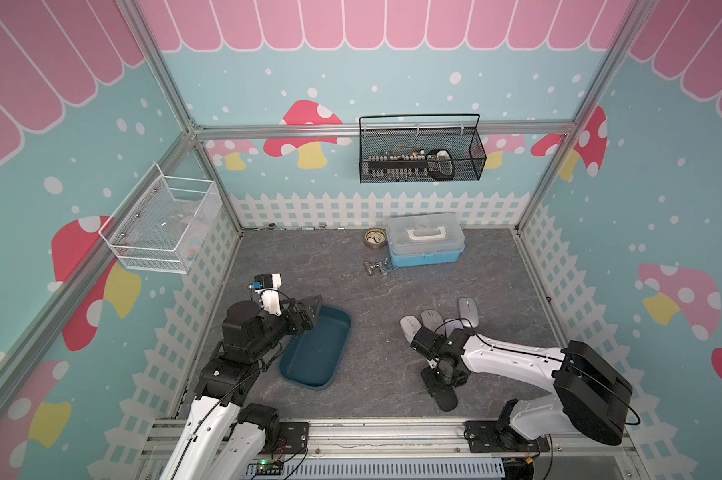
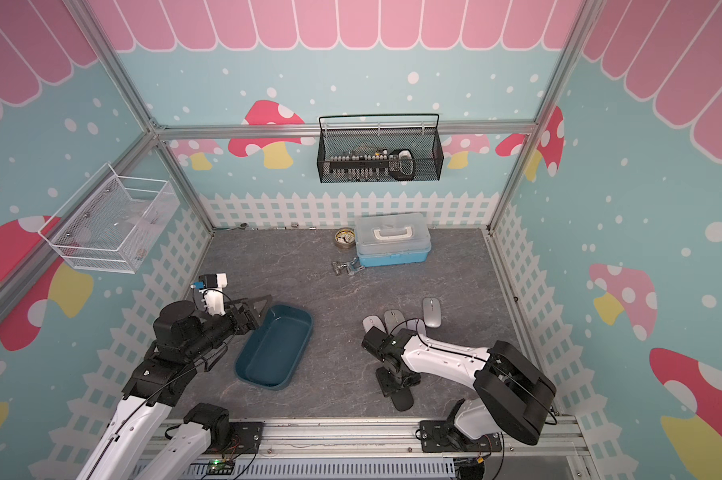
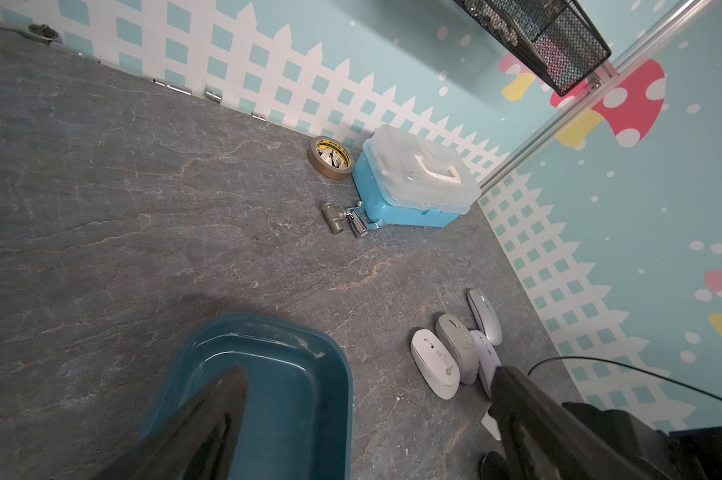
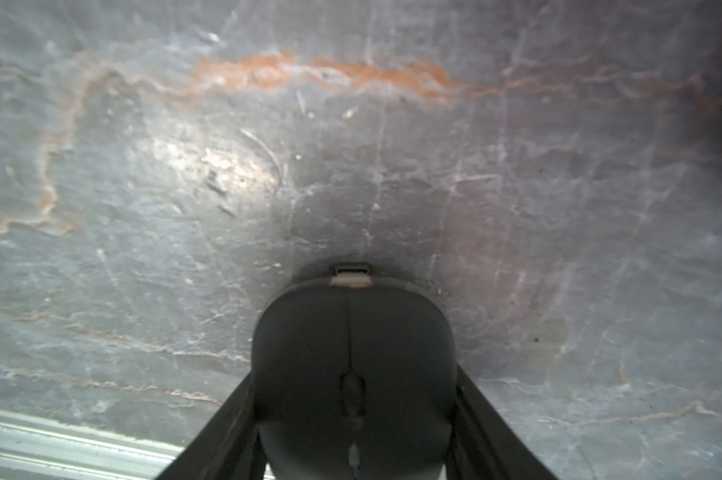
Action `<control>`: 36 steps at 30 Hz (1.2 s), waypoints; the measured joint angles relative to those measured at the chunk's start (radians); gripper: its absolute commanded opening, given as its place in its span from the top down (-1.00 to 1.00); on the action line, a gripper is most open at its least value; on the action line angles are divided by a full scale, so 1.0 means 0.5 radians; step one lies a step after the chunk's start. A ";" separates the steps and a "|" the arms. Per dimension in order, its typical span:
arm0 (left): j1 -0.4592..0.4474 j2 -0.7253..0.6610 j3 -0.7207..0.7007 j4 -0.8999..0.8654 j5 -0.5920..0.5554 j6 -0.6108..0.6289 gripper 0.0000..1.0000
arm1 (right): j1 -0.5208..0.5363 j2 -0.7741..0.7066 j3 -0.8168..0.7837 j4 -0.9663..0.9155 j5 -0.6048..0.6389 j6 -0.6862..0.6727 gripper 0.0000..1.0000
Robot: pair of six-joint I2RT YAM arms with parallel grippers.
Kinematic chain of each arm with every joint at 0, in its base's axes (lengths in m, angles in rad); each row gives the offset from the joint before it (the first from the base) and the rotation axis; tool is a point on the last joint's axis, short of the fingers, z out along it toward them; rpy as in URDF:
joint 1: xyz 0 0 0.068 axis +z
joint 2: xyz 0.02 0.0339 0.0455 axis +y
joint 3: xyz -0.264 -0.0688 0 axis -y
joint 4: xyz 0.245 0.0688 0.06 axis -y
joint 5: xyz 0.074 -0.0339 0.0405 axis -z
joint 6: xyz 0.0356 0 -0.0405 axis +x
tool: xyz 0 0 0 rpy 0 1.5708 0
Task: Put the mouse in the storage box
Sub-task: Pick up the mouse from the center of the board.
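Right pincer (image 4: 353,399) grips mouse (image 4: 351,332) near table (image 4: 143,249) edge; open room ahead.

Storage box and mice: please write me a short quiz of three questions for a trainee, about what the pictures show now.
1. True or false: the storage box already holds a mouse.
2. The right gripper is shut on: A) the dark mouse; B) the box's rim; C) nothing.
3. How many light mice lie grouped on the table?
Key: 1 false, the box is empty; 2 A; 3 four.
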 measured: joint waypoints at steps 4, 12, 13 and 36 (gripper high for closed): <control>-0.027 0.000 0.000 0.002 0.045 0.000 -0.98 | 0.000 -0.056 -0.021 0.005 0.014 0.016 -0.15; -0.147 0.254 0.000 0.012 0.275 0.007 -0.98 | 0.000 -0.385 0.051 0.076 0.122 -0.016 -0.02; -0.151 0.301 0.000 0.008 0.310 0.009 -0.98 | 0.000 -0.424 0.080 0.105 0.152 -0.042 0.00; -0.381 0.810 0.406 0.040 1.080 -0.067 -0.82 | 0.000 -1.202 -0.534 1.971 0.045 -1.792 0.13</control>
